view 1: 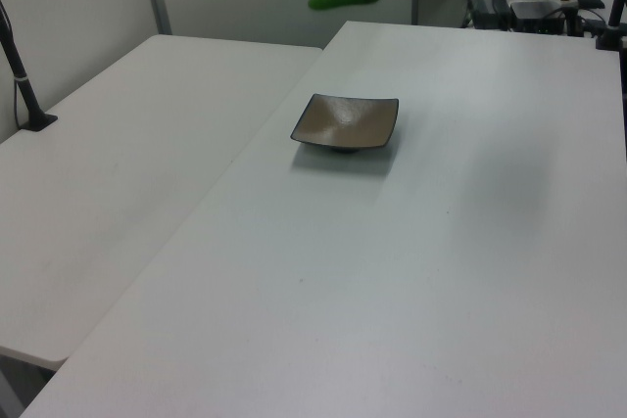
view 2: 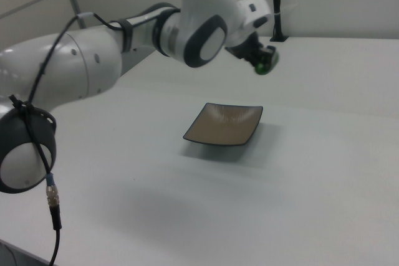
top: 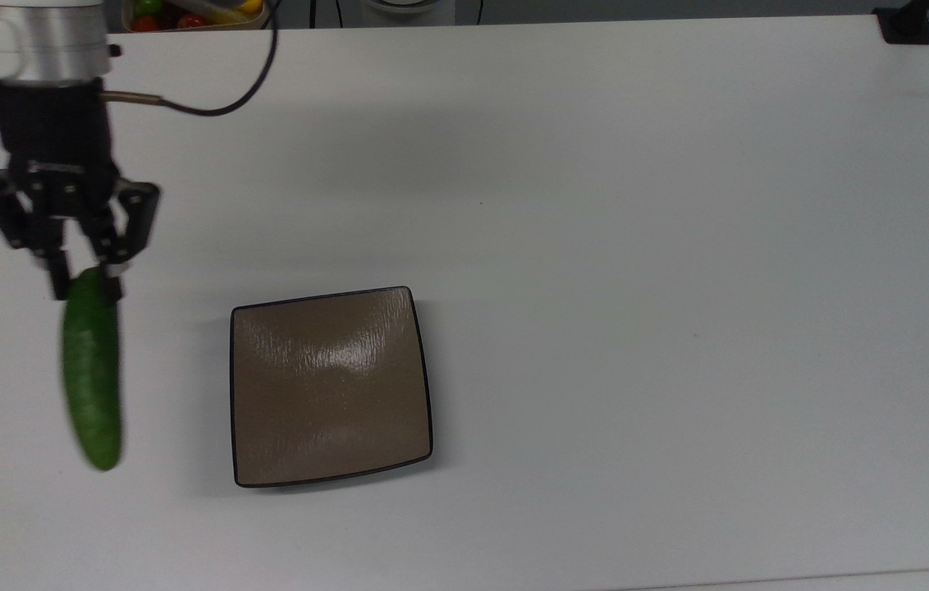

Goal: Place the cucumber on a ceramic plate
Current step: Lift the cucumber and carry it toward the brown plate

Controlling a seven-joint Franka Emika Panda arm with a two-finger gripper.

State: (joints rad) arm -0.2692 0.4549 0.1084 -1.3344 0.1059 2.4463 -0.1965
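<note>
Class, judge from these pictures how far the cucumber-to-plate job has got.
Done: the gripper is shut on the cucumber by one end, lifted clear of the table. In hand: carrying it. Left: the ceramic plate is bare, so moving above it and releasing remain.
</note>
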